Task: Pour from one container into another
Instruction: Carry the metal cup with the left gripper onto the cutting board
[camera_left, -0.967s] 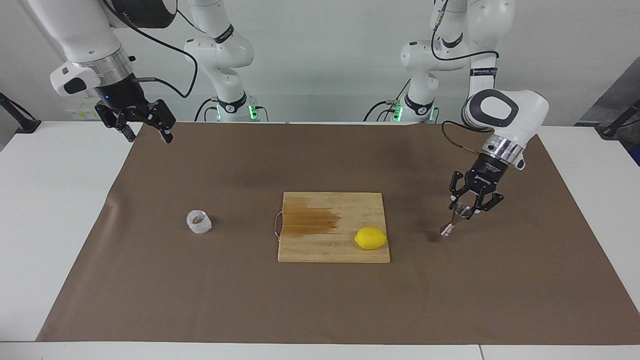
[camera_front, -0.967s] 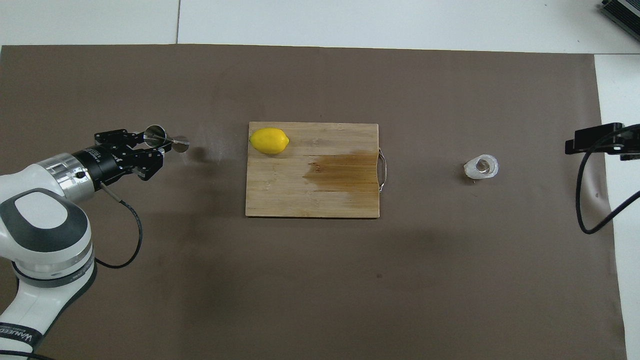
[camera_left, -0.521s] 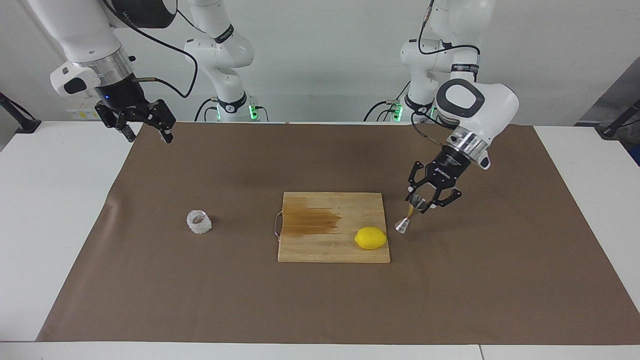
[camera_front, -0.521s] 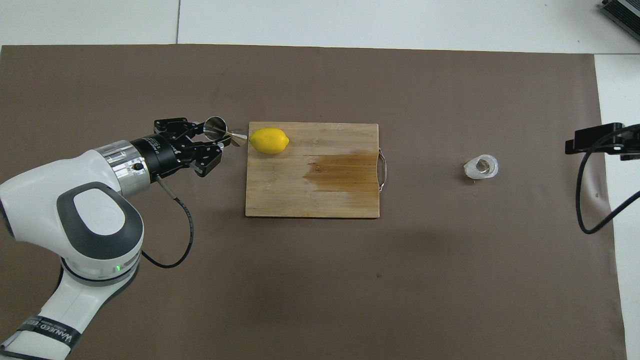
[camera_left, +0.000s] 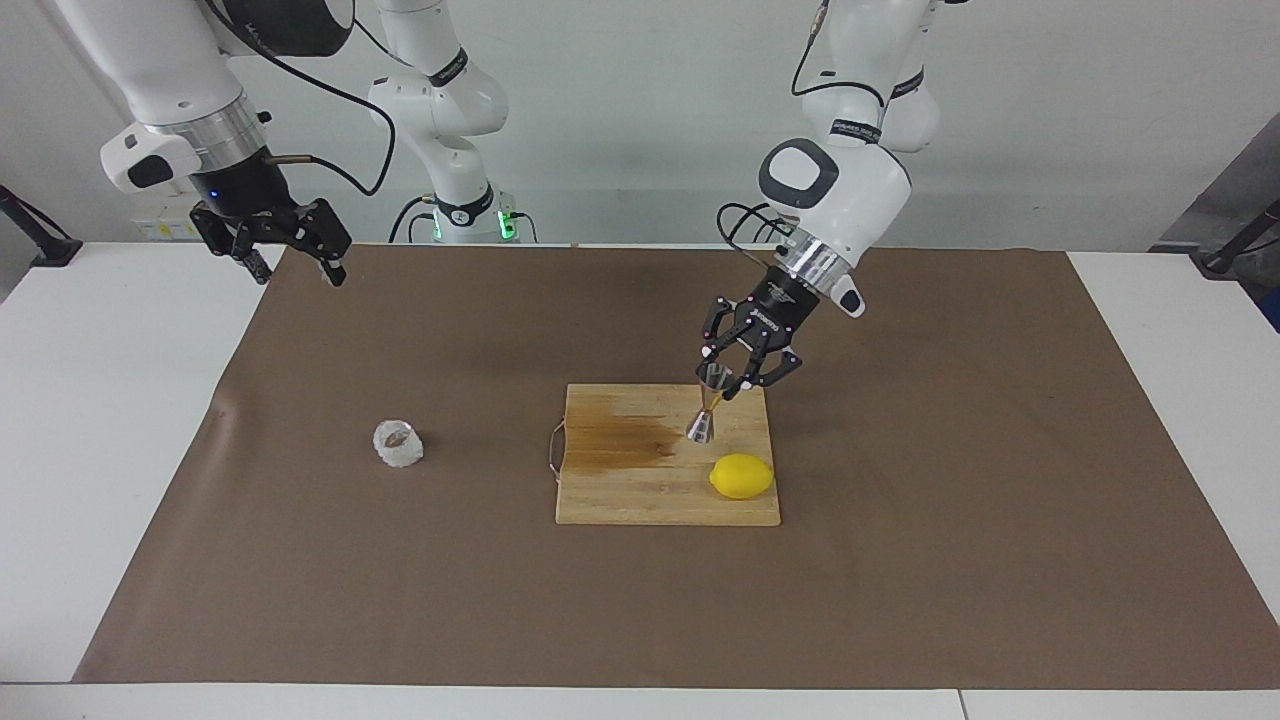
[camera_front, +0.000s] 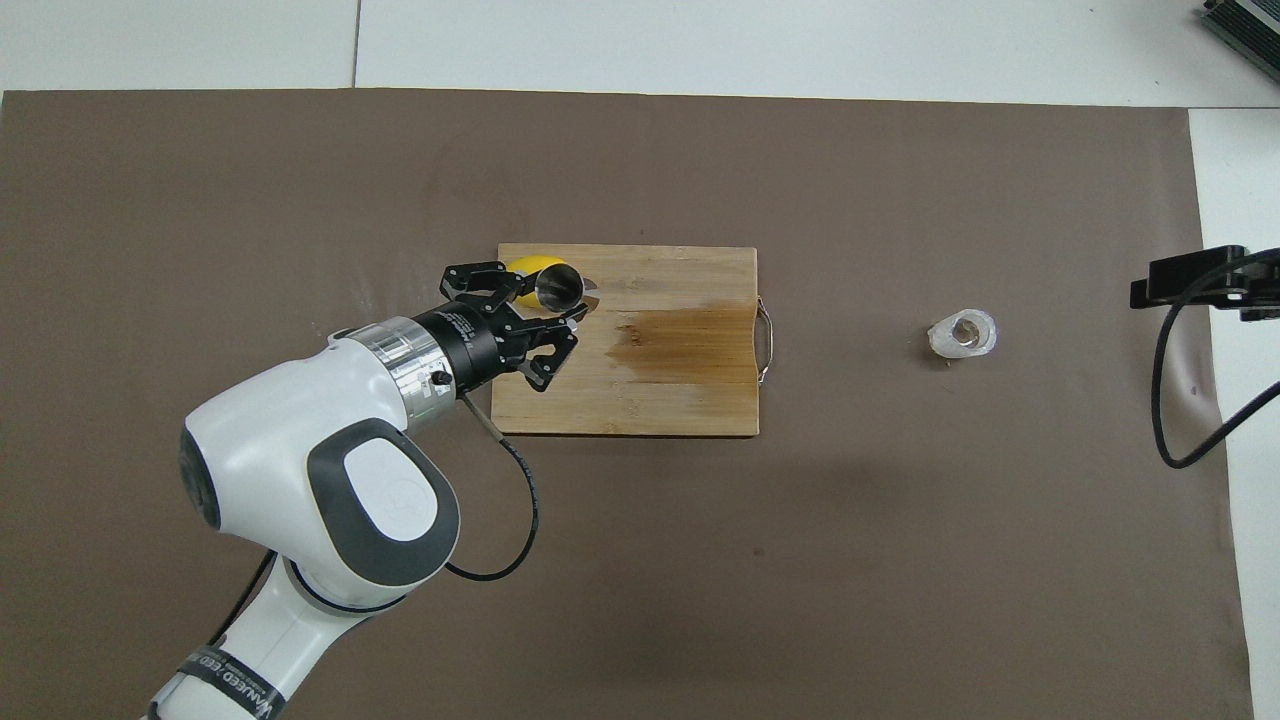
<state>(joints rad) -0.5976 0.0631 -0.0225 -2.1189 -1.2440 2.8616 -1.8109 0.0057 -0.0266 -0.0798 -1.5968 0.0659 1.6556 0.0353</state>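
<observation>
Carry step: left gripper (camera_left: 722, 385) holds the jigger (camera_left: 706, 409) pinched in its jaws, tilted, over the cutting board (camera_left: 640, 500) above the lemon (camera_left: 742, 476). Glass cup (camera_left: 398, 444) sits on the counter toward the right arm's end. Right gripper (camera_left: 290, 255) waits, jaws wide. Next: bring jigger down to the board, set it upright.

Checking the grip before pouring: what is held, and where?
The left gripper holds the jigger by its upper cone, over the board. The right gripper holds nothing.

From overhead, the left gripper (camera_front: 540, 310) and the jigger (camera_front: 558, 285) it carries cover most of the lemon (camera_front: 522, 267). The right gripper (camera_front: 1195, 282) is cut off at that view's edge. Whatever lies inside the glass cup (camera_left: 398, 443) is too small to tell.
</observation>
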